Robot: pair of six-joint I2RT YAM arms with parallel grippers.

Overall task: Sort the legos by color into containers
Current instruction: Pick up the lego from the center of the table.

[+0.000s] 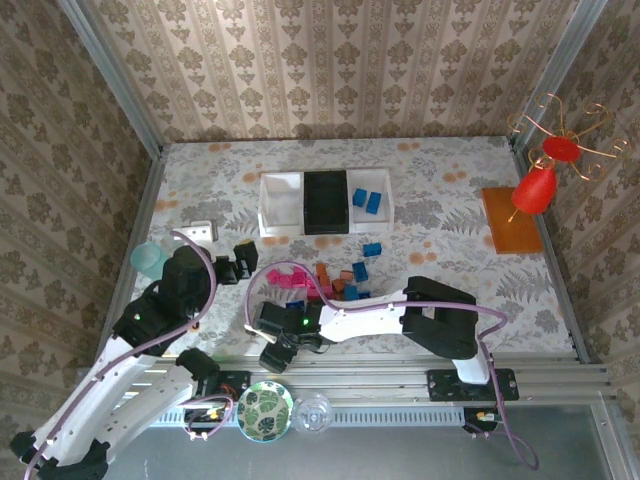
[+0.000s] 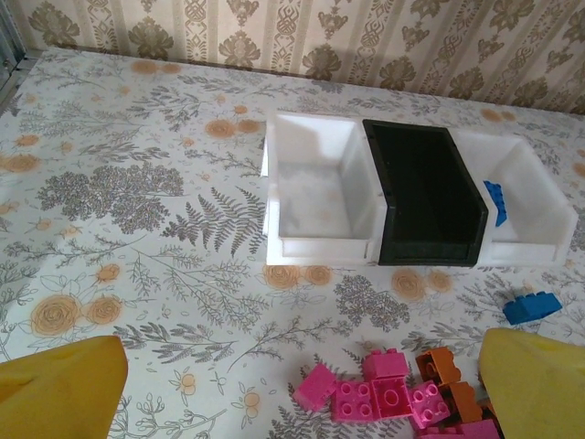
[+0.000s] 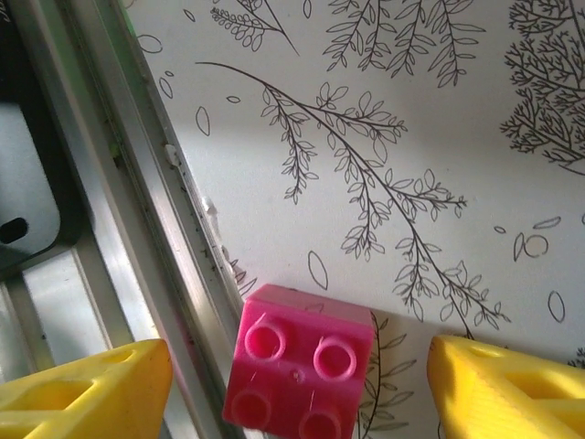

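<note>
A: Why is the right gripper (image 3: 297,407) down at the table's (image 2: 137,183) near edge?

B: A stray pink brick (image 3: 302,370) lies there, studs up, just beside the rail (image 3: 155,265) and apart from the pile (image 1: 330,280). The jaws are spread, one finger on each side, neither touching it. I judge it's lined up for a pinch, though the rail may crowd the finger on that side.

A: And the left gripper (image 2: 297,393)?

B: Spread wide, holding nothing. It hangs to the left of the pile, facing the bins (image 1: 263,205). Pink and orange bricks lie off to its side, so it's not yet placed for a pick of its own.

A: What's in the bins?

B: They stand three in a row, touching. The left bin (image 2: 320,249), white, is empty. The black bin (image 2: 430,251) shows nothing inside, though its dark floor hides detail. The right bin (image 2: 526,247), white, holds two blue bricks (image 1: 366,199).

A: So blue is started?

B: I'd say so. A loose blue brick (image 2: 532,306) lies on the table near that bin, with more in the pile. Pink and orange have no bin claimed yet.
</note>
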